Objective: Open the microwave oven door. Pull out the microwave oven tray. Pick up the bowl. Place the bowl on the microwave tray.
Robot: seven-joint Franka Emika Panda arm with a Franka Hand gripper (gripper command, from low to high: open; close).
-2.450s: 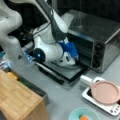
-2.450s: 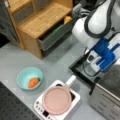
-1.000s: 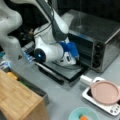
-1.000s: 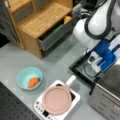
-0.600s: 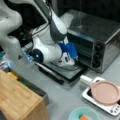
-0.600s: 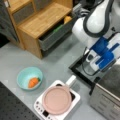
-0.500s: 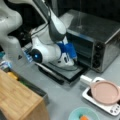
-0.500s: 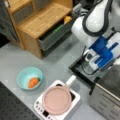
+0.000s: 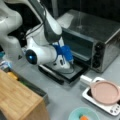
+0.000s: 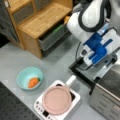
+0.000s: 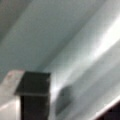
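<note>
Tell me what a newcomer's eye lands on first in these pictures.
The white robot arm's blue-trimmed gripper reaches low over the dark glass door in its black frame, which lies folded open before the boxy stainless-steel oven. At a front view's left, a pale teal bowl holds something orange. Beside it, a flat round pink pan sits on a small white appliance.

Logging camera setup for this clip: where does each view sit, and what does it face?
Front view: high, facing the microwave oven, its door down; arm and gripper over it.
Front view: overhead, facing the bowl, pink pan; gripper at right.
Wrist view: close on grey metal; one fingertip.
Both front views share door, pan, bowl.
</note>
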